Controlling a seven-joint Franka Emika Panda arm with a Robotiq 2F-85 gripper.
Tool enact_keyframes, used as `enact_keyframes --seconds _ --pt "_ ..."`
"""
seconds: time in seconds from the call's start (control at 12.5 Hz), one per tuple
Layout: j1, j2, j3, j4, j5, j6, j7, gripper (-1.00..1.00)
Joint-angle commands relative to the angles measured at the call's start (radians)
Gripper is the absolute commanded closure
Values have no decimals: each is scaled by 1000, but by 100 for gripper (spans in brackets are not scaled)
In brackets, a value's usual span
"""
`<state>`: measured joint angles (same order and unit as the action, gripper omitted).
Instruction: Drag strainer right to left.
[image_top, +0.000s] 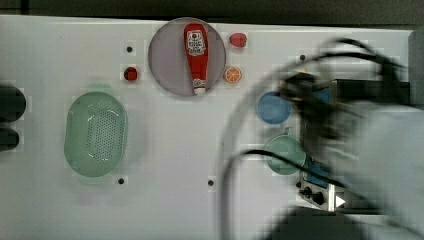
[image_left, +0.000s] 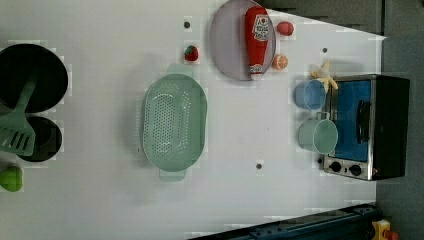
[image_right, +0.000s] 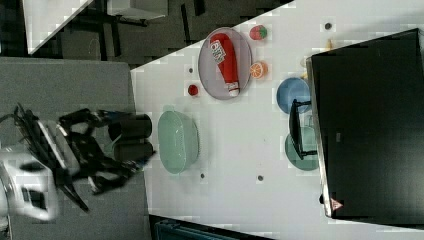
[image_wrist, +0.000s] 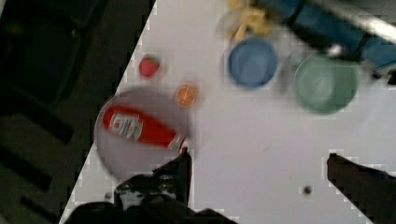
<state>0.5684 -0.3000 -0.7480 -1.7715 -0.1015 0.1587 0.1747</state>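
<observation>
Top view straight overhead, left and right views high, oblique — all sharing the white table (image_top: 165, 150).

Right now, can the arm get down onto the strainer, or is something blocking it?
Probably yes. The strainer sits alone on bare white table, nothing in or over it, and the gripper has its jaws wide open above the table.

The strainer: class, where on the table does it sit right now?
In the top view the strainer lies on the table's left part, below and left of the grey plate holding the ketchup bottle, far from the blue bowl.
</observation>
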Motion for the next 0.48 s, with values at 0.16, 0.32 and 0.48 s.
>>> enact_keyframes --seconds 0.16,0.32,0.48 --pt "66 86 35 -85 5 -60 -124 -100" --pt "67 103 37 -85 5 -60 -124 -100" --pt "67 121 37 -85 5 -60 -124 -100"
